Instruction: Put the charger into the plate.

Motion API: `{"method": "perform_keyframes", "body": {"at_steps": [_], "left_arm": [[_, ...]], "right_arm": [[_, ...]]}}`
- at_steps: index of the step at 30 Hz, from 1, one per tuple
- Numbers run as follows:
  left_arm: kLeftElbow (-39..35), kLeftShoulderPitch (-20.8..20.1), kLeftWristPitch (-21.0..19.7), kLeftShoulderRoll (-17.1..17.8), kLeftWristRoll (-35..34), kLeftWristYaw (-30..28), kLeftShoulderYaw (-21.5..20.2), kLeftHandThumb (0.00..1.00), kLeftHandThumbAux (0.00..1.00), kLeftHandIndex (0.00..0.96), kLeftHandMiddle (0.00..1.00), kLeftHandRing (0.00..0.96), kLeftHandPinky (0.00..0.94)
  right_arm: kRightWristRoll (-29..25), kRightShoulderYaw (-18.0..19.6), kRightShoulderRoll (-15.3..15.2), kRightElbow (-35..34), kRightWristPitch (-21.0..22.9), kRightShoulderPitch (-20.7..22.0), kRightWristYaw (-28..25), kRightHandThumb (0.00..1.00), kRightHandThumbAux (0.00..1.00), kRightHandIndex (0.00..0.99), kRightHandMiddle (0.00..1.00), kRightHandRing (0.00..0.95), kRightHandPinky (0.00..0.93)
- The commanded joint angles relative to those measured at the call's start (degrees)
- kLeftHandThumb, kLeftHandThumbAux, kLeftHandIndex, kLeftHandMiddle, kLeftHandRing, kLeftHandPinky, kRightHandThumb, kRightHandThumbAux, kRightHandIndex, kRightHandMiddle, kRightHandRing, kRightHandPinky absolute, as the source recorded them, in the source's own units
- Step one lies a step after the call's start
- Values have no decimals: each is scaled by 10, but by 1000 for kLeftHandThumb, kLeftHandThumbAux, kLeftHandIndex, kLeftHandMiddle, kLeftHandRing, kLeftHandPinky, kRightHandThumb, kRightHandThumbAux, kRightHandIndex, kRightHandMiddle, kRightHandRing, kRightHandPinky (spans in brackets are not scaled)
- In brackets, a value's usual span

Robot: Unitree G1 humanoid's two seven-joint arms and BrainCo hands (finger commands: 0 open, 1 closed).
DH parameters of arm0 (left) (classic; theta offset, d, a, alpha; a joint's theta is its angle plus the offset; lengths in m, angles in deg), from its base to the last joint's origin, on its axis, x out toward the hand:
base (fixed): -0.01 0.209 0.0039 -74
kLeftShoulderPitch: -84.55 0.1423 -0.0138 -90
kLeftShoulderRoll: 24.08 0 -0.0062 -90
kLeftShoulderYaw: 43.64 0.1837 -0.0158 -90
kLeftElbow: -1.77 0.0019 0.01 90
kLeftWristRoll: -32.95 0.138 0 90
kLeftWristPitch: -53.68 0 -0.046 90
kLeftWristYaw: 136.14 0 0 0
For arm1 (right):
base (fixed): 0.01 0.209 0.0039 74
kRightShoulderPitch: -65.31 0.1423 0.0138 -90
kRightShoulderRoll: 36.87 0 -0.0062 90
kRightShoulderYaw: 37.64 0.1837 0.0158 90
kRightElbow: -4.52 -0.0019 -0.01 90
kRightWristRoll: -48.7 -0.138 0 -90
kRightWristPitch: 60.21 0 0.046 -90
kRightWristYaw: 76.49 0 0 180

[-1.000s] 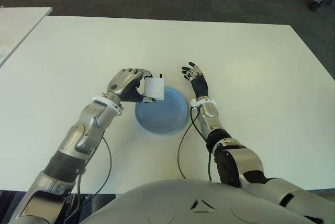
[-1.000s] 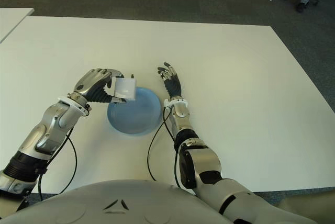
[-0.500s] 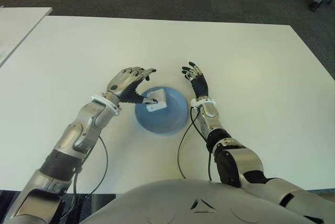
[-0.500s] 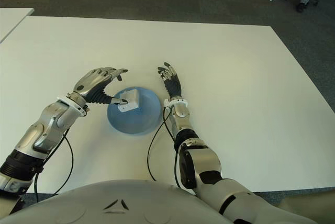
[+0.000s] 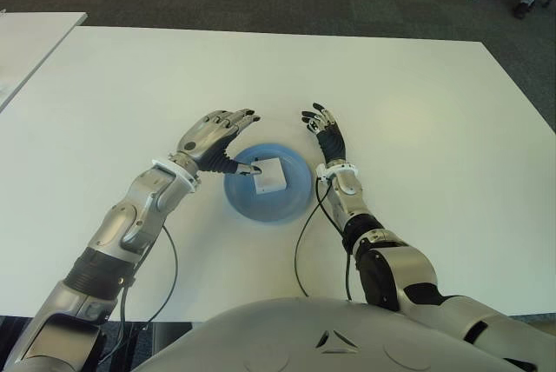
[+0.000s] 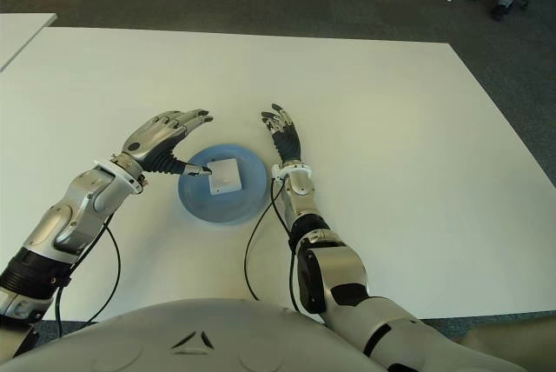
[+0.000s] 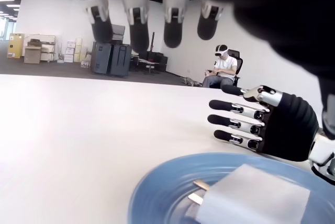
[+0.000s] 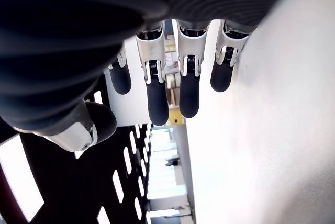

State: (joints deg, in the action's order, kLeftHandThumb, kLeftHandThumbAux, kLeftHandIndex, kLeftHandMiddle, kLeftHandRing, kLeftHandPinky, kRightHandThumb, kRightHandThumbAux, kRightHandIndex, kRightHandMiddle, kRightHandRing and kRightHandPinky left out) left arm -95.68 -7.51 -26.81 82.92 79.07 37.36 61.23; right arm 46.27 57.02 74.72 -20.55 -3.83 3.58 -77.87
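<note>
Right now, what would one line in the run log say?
white cube charger: lying in round blue plate | left hand: open beside plate | right hand: open, idle right of plate

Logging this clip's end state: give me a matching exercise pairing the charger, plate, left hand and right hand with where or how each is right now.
Column 1:
1. charger
2. plate
3. left hand
4. right hand

Column 2:
A. open, at the plate's right edge
B. lying inside the plate, held by nothing
C. blue, on the white table
D. open, fingers spread over the plate's left rim

Pairs: 1-B, 2-C, 3-D, 4-A
</note>
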Motion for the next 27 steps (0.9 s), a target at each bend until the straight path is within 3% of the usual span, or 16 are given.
{"method": "perform_keyframes", "body": {"at_steps": [1, 10, 15, 20, 24, 27], "left_arm": [[6, 2, -4, 0, -3, -14, 2, 376, 364, 121, 331, 307, 257], [15, 2, 10, -1, -18, -2, -2, 391, 339, 219, 561, 545, 518], [20, 3, 18, -4, -26, 5, -6, 410, 343, 257, 600, 581, 564], [29, 1, 41, -6, -44, 33, -23, 412, 357, 256, 603, 584, 562], [47, -14, 82, 0, -99, 67, -71, 420, 393, 218, 456, 453, 425], [40, -16, 96, -9, -197, 56, -125, 422, 416, 204, 342, 339, 314]], "right_arm": [[-1, -1, 37, 21, 29, -8, 3, 0, 521, 133, 288, 230, 161], [1, -6, 39, 22, 30, -8, 10, 0, 519, 133, 282, 226, 147], [4, -11, 38, 21, 31, -7, 15, 0, 518, 132, 279, 222, 134], [1, -11, 39, 21, 34, -7, 15, 0, 517, 133, 282, 223, 146], [-2, -9, 40, 21, 34, -7, 14, 0, 519, 135, 288, 227, 148], [-3, -8, 39, 23, 34, -6, 15, 0, 522, 136, 292, 230, 147]]}}
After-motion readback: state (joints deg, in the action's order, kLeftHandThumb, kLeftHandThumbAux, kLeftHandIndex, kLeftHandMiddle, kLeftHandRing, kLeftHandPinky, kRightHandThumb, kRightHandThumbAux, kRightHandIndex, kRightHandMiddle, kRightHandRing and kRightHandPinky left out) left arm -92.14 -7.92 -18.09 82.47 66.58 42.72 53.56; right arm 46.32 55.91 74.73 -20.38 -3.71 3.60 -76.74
